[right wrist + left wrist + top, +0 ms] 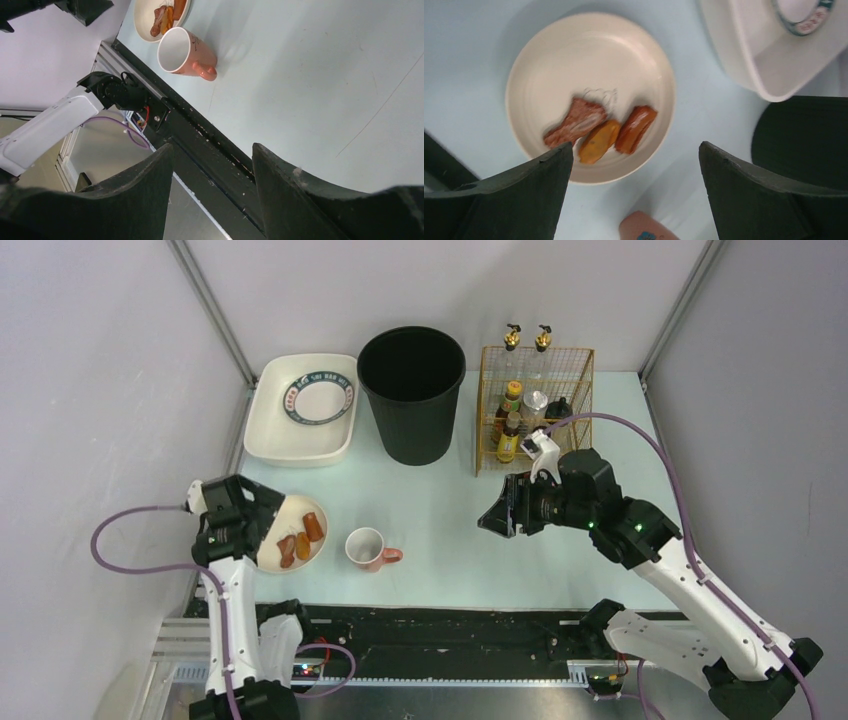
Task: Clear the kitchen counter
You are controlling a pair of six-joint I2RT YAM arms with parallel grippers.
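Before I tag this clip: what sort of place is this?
Likely a lab mock-up of a kitchen counter: a mint-green tabletop boxed in by grey walls, holding a plate of food, a pink mug and a wire rack of sauce bottles.

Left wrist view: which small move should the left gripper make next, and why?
Probably lower the left gripper toward the rim of the plate to grasp it: its jaws stand wide open and empty above the plate, which holds three food pieces to tip into the bin.
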